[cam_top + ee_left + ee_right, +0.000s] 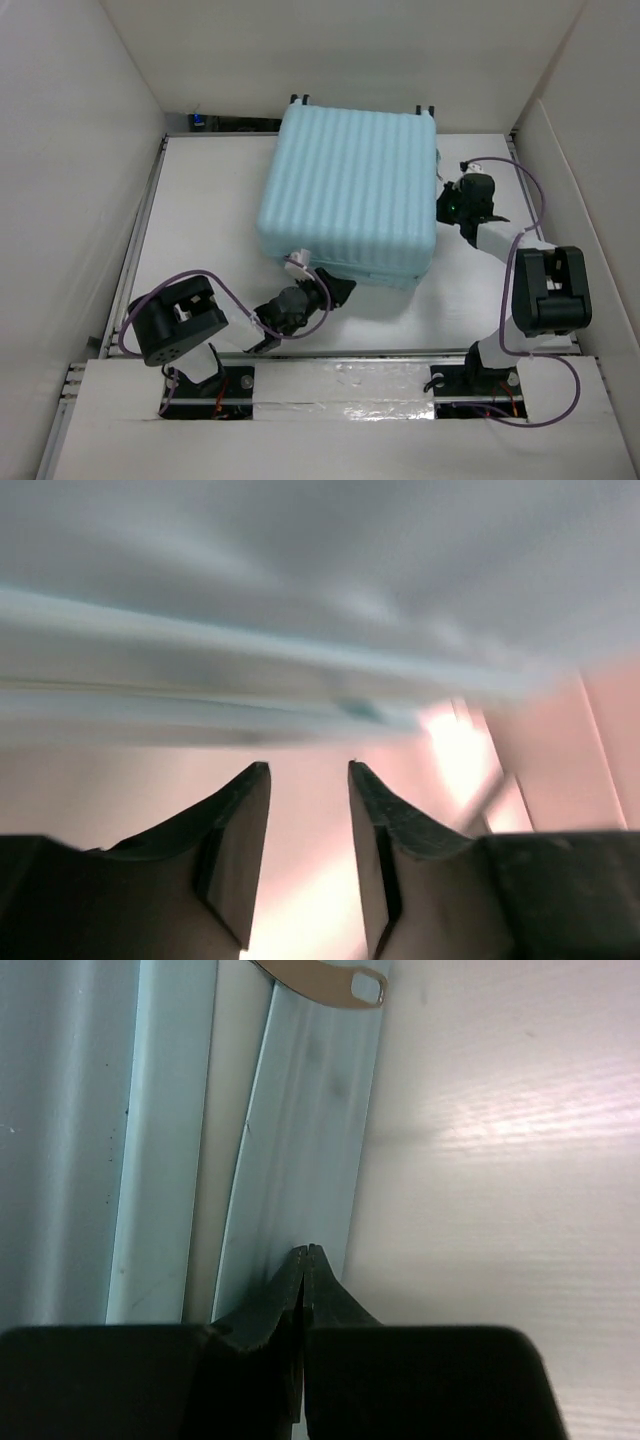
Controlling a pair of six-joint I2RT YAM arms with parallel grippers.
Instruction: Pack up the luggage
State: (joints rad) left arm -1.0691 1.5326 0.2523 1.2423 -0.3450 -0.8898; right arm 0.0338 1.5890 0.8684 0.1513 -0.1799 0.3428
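The luggage (350, 190), a pale aqua ribbed hard-shell suitcase, lies flat with its lid down at the back middle of the white table (200, 230). My left gripper (340, 290) sits at its near edge, pointing right along it. In the left wrist view the left gripper (308, 765) is open with only bare table between the fingers, and the luggage (250, 650) is a blurred band above. My right gripper (443, 205) is at the case's right side. In the right wrist view the right gripper (308, 1250) is shut, tips against the luggage (300, 1110) by its seam.
A tan zipper pull (330, 980) hangs at the seam's far end. Small black wheels (300, 99) stick out at the case's back edge. White walls close in on the table at left, back and right. A small blue item (198, 120) sits at the back left.
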